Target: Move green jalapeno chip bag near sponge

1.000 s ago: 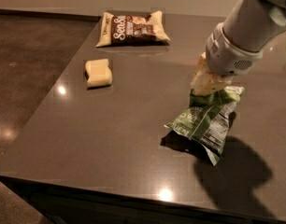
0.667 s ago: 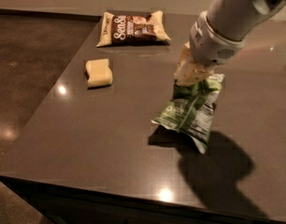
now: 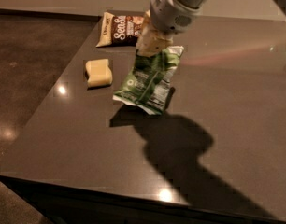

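Observation:
The green jalapeno chip bag [image 3: 149, 80] is crumpled green foil with white print. It hangs from my gripper [image 3: 153, 44], which is shut on its top edge. The bag's lower end is just above the dark table [image 3: 227, 125], casting a shadow below it. The pale yellow sponge [image 3: 98, 72] lies on the table just left of the bag, a short gap away. My arm comes down from the top of the view.
A flat brown-and-cream snack bag [image 3: 122, 30] lies at the table's far edge, behind the gripper. The table's left edge [image 3: 54, 101] runs close by the sponge, with dark floor beyond. The front edge is near the bottom of the view.
My gripper has carried the green bag leftward across the table, from the right side to just beside the sponge. The sponge and the brown bag have not moved.

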You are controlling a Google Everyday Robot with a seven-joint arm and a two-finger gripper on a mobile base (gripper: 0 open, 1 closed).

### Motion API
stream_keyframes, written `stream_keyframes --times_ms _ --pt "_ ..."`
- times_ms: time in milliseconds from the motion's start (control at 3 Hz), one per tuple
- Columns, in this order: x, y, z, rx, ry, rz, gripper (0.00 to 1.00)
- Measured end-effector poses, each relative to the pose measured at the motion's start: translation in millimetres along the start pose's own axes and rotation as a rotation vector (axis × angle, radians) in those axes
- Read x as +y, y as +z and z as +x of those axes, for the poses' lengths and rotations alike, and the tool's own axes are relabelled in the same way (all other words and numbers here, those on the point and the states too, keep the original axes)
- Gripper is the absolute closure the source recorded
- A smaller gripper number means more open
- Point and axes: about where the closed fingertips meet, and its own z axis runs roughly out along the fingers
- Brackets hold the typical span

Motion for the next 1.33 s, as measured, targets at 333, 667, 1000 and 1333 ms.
stream_keyframes --times_ms 333,667,1000,1333 --pt "-34.9 9.7 -22.8 -0.031 -0.031 0.013 1.00" --pt "-62.7 29.9 -30.0 -0.044 -0.057 0.022 0.87" --pt "-77.6 42.6 -39.8 -0.046 -0.069 0.018 0.63" --pt "-82.7 53.4 -37.9 -0.041 -0.056 0.016 0.41"
